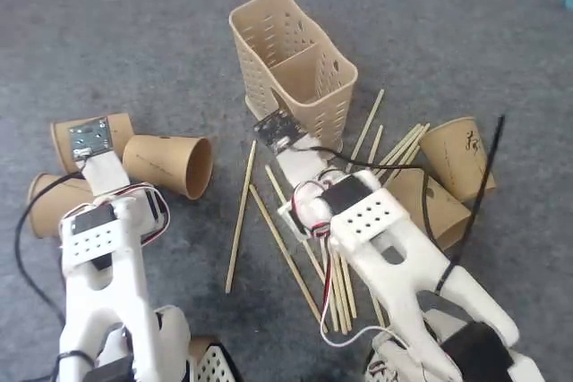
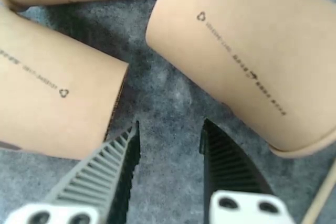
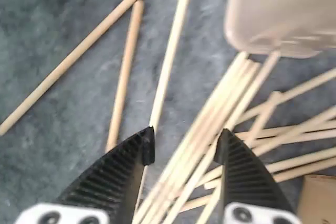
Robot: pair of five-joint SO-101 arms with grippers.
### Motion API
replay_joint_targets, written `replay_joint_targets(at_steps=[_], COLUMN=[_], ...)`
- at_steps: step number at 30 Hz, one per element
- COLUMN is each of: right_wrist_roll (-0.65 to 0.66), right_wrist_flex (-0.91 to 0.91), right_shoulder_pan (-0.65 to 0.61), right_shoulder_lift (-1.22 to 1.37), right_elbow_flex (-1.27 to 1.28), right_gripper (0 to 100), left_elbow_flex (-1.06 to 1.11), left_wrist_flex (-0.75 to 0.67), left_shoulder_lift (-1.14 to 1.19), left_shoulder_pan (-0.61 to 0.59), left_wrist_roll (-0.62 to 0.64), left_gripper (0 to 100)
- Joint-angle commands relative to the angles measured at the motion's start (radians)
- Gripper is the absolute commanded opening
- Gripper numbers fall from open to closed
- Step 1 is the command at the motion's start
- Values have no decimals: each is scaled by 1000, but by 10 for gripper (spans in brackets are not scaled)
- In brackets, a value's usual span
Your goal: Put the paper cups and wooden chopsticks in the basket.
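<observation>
Left gripper [image 2: 170, 129]: mine, jaws parted, holding nothing; over grey carpet [image 2: 168, 103] between 2 of 3 left paper cups [image 1: 170, 165] lying at 9 o'clock; basket [image 1: 333, 100] upright at 12 o'clock; right gripper [image 3: 186, 135] parted, empty, straddling loose chopsticks [image 3: 205, 129]; 2 right paper cups [image 1: 461, 158] at 3 o'clock.

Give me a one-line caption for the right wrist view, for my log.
Right gripper open over a bundle of wooden chopsticks on grey carpet, close to the basket.

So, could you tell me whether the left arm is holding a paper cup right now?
No, the left gripper is open over the carpet, between one paper cup and a second cup, gripping neither.
</observation>
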Motion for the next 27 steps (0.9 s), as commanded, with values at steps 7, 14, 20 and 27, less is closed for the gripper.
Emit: replay_joint_targets(at_steps=[7,14,20,27], right_wrist_roll=[-195,-341,-377,-390], right_wrist_flex=[51,223,209,265], right_shoulder_pan=[97,243,346,361], right_shoulder_lift=[-102,-154,-139,165], right_elbow_flex=[-195,-456,-657,-930], right_gripper=[191,191,191,191], left_elbow_flex=[-7,-7,-7,-7], left_wrist_flex=[-23,-23,-23,-23], left_shoulder_lift=[-31,-31,-31,-31], left_shoulder_pan=[-9,-9,-9,-9], left_wrist_roll=[15,15,15,15], left_gripper=[181,181,181,181])
